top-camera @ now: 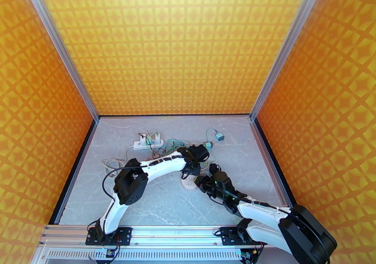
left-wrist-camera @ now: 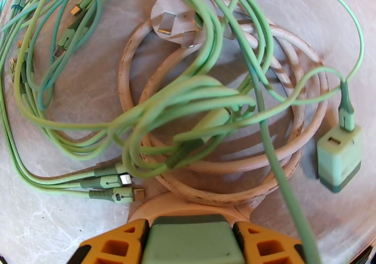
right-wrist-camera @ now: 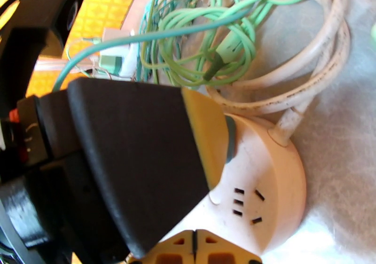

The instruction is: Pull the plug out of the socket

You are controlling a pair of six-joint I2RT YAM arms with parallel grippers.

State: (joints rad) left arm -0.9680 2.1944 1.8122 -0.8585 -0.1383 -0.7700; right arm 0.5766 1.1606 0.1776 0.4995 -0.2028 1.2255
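Two hands meet at the round socket [right-wrist-camera: 268, 185]: I see the left hand [left-wrist-camera: 192, 250] clamping the green plug [left-wrist-camera: 190, 234], the right hand [right-wrist-camera: 195, 248] fully closed over its rim.

Shows both arms bent inward to mid-table. Puts the left gripper [top-camera: 193, 167] right over a round pale socket [top-camera: 189, 184], the right gripper [top-camera: 202, 181] just beside it. Has tangled green cables [top-camera: 172, 143], a white power strip [top-camera: 147, 143] and a small green adapter [top-camera: 219, 137] farther back on the grey marbled table [top-camera: 160, 206].

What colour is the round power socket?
The round power socket is pale peach-cream, clearest in the right wrist view.
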